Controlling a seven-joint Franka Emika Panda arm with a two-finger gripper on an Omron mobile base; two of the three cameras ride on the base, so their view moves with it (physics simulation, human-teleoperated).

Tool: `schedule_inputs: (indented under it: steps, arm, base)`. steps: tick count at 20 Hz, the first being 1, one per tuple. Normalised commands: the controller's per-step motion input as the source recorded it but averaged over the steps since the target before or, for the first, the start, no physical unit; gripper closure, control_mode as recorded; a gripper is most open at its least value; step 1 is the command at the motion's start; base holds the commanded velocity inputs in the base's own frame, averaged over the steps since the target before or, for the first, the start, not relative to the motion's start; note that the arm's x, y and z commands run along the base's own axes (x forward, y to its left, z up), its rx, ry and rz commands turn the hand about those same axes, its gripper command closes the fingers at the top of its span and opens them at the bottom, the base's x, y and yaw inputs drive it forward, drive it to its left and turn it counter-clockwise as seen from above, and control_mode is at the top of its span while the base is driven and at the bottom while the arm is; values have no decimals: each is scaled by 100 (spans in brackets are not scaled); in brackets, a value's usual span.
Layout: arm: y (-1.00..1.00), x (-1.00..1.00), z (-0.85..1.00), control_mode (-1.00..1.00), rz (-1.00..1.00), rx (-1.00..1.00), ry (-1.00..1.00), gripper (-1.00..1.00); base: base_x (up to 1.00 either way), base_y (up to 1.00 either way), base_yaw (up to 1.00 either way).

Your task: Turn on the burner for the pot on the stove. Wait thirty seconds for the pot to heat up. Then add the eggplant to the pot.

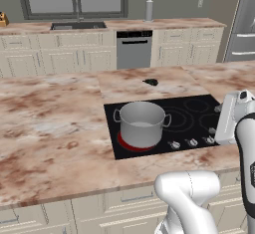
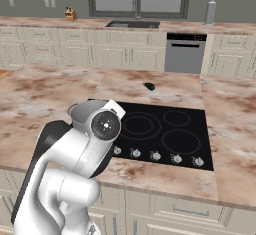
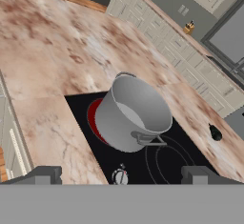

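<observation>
Under the pot (image 1: 142,123) the burner (image 1: 124,144) glows red, so heating's on (step one done). Eggplant (image 1: 151,82) sits on the counter (image 1: 50,123) behind the stove (image 1: 199,109), untouched; gripper (image 3: 121,174) jaws spread wide, holding nothing.

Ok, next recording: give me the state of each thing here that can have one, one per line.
burner: on, glowing red under the pot.
pot: upright on the lit burner, lidless, no eggplant inside.
eggplant: lying on the counter behind the stove, apart from the pot.
stove: other ring zones dark.
claw: open, holding nothing, above the stove's knob row.
</observation>
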Motion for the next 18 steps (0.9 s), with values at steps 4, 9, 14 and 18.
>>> schedule_inputs:
  steps: [4,9,14,18]
  arm:
    - [0,0,0,-100,0,0,0,-100]
    - [0,0,0,-100,0,0,0,-100]
    - [0,0,0,-100,0,0,0,-100]
    - [0,0,0,-100,0,0,0,-100]
  base:
    - [0,0,0]
    - [0,0,0]
    - [0,0,0]
    - [0,0,0]
